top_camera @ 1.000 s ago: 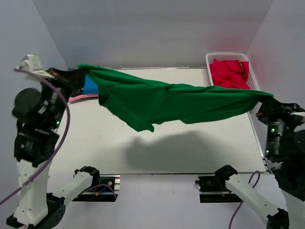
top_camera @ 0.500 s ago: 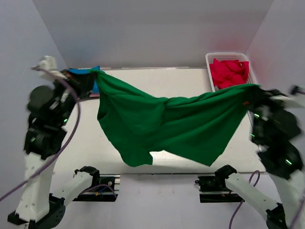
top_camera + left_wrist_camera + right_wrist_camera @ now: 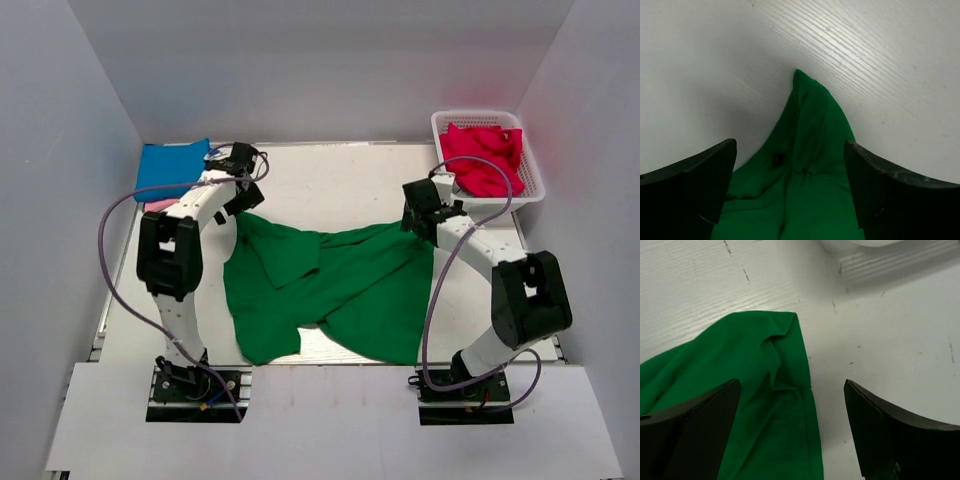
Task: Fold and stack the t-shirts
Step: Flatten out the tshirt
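- Two tools stand wide and hold nothing: left gripper, right gripper.
- The green shirt lies rumpled on the table, long axis left to right.
- Each gripper hovers over its own far corner; the cloth spreads nearward, possibly doubled over.

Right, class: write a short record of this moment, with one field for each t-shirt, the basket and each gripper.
green t-shirt: lying crumpled on the table, unfolded
blue t-shirt: far left corner
pink t-shirt: only an edge shows, beside the blue one
red t-shirt: in the basket
basket: white, far right corner
left gripper: open, over a green corner, holding nothing
right gripper: open, over another green corner, holding nothing
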Controlling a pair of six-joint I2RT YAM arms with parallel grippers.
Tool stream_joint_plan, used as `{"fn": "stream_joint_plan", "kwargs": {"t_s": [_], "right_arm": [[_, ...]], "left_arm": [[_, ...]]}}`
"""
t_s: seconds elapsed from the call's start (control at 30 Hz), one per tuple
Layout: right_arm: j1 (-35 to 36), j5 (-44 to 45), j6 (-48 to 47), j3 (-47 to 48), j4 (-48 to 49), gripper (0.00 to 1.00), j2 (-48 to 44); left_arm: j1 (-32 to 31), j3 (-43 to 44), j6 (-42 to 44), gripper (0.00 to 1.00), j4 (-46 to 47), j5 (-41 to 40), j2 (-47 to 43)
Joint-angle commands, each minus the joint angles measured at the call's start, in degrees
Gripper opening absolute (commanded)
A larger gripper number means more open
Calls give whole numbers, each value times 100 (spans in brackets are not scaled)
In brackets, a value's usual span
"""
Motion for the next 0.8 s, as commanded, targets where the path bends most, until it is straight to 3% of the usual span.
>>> {"fn": "stream_joint_plan", "kwargs": {"t_s": [0.0,0.2,0.23,0.43,0.6,0.7,0.77], "right_arm": [[-77,-439,144,511,62,90,-136],[-69,-1774,108,2,53,90,-671],[-69,-1950,187,-69,1,90,-742],[-69,-3076,407,-1420,466,90,-1689],[-51,-3901,697,-2028,904,90,-2008],[-51,-4358,802,-2406,1159,90,-2008],[-51,-4544,838,-2617,1449,90,-1965]], "left_arm": [[42,498,-239,100,-692,-441,-416],[-73,-1124,331,100,344,850,-1531],[-134,-1373,445,100,580,1408,-1663],[-397,-3403,516,100,1496,3116,-2683],[-916,-4292,245,100,1629,3339,-3203],[-1109,-4425,104,100,1769,2989,-3108],[-1171,-4224,103,91,1769,2917,-2931]]}}
